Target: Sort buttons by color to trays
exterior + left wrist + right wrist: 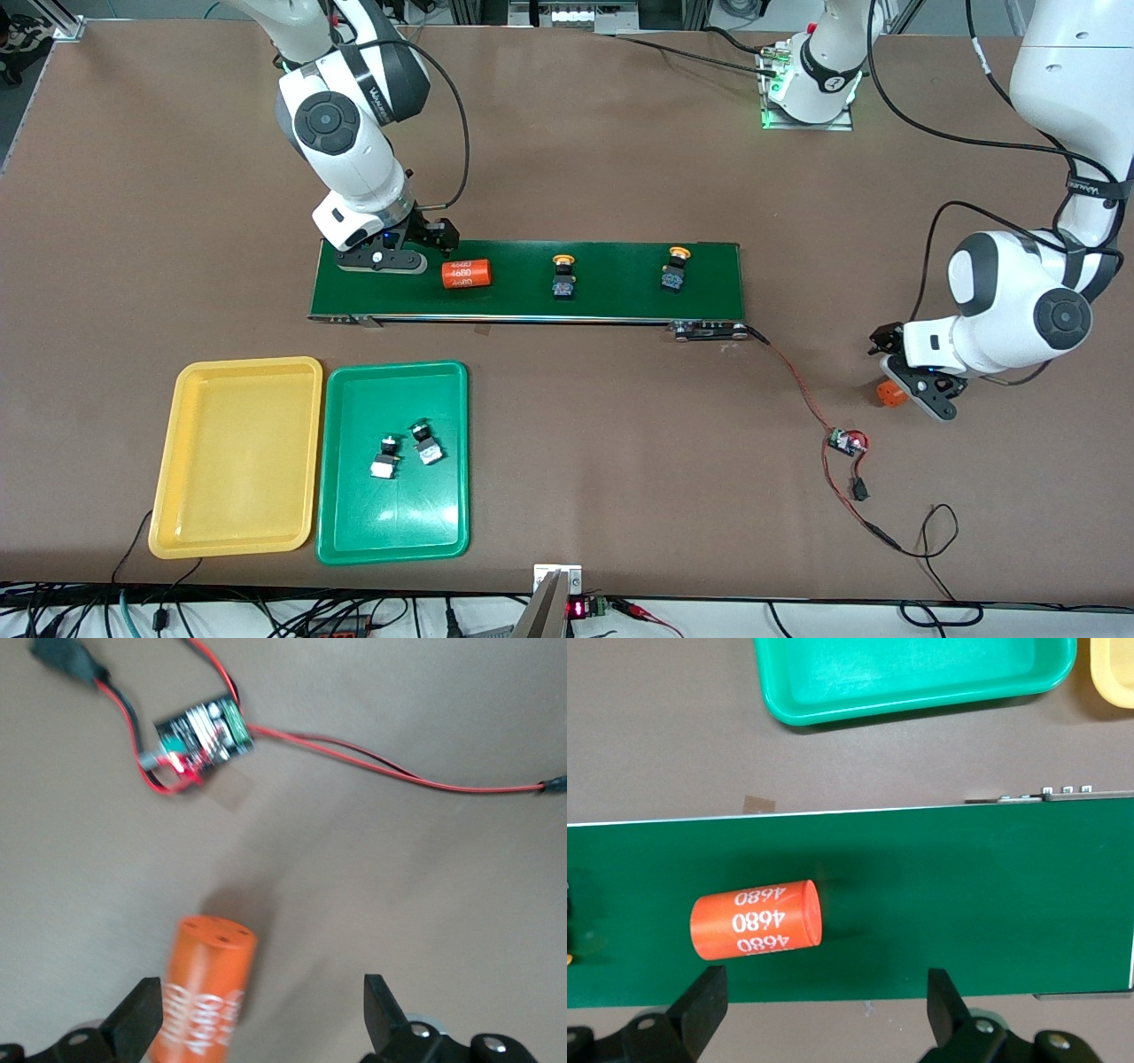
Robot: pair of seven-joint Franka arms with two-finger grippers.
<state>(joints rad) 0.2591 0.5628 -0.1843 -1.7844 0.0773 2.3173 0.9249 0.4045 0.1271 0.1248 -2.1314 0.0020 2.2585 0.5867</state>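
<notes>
Buttons with green caps (406, 450) already lie in the green tray (392, 540), two of them close together, so that half of the sorting looks done. The yellow tray (237, 523) beside it, toward the right arm's end of the table, holds nothing. Two yellow-capped buttons (563, 276) (675, 269) stand well apart on the dark green belt (620, 297), waiting to be moved.

The right gripper (416, 251) hangs over the belt's end with its fingers spread wide and empty, just beside an orange cylinder (757, 920) lying on its side, printed "4680" three times. The left gripper (912, 377) is low over the bare table, also wide open, holding nothing, with a second orange cylinder (205, 988) near its fingers, its print blurred. A small circuit board (202, 737) on red wires lies near.
</notes>
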